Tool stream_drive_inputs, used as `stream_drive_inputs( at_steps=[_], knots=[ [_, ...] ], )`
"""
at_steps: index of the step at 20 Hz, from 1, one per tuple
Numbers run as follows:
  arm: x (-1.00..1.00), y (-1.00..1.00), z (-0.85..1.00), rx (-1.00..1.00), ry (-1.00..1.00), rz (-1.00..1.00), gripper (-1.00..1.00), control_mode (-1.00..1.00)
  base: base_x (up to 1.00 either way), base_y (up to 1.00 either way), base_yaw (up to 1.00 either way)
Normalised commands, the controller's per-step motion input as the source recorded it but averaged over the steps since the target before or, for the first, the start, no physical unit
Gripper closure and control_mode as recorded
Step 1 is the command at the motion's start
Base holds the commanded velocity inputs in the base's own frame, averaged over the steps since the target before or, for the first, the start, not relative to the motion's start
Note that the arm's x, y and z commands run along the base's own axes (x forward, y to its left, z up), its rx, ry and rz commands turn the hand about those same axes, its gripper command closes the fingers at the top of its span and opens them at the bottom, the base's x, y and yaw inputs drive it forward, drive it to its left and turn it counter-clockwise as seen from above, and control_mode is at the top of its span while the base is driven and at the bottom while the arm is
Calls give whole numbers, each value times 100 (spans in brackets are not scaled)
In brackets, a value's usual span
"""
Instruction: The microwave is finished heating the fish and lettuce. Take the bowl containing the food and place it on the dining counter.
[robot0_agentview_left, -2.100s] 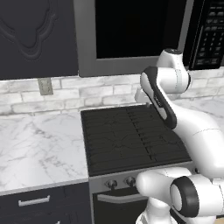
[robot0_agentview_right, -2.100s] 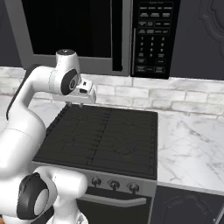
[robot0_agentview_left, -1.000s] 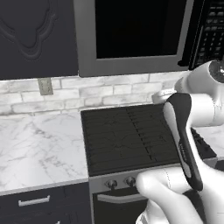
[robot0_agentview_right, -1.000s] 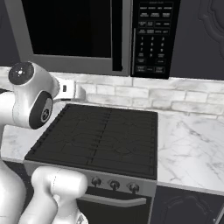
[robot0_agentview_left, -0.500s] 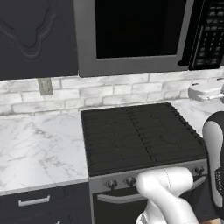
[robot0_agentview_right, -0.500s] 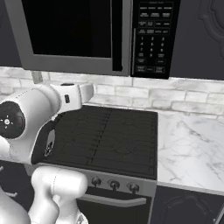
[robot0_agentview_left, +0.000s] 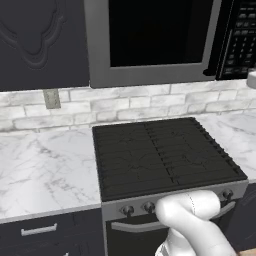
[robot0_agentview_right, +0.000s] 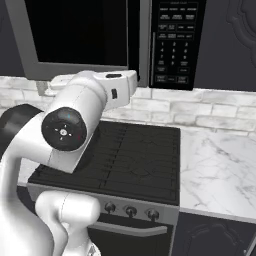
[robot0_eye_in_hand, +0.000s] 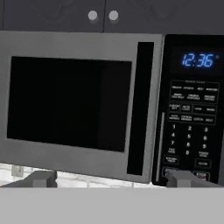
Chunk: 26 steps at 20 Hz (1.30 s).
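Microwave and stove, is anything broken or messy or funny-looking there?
Nothing stands out. The microwave door is shut and sits straight, its clock is lit, and the stove top and the counter beside it show no spills. The gripper faces the door with its jaws wide apart, holding nothing.

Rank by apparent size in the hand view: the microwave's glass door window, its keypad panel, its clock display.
Largest to smallest in the hand view:
1. glass door window
2. keypad panel
3. clock display
Sizes differ clearly, and all sit on the microwave front, so distance barely matters.
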Motion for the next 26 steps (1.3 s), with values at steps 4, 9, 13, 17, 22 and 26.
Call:
stream_drive_inputs(
  at_steps=[4,9,13,17,22,26],
  knots=[
    [89,-10,-5,2,0,0,-100,-100,0,0,0],
    [100,-17,-5,5,-3,0,-100,-100,0,0,0],
    [95,-18,0,4,-2,0,-100,-100,0,0,0],
    [88,-21,0,4,-1,0,-100,-100,0,0,0],
    [74,-34,2,2,0,0,-100,-100,0,0,0],
    [77,-25,0,2,4,0,-100,-100,0,0,0]
  ],
)
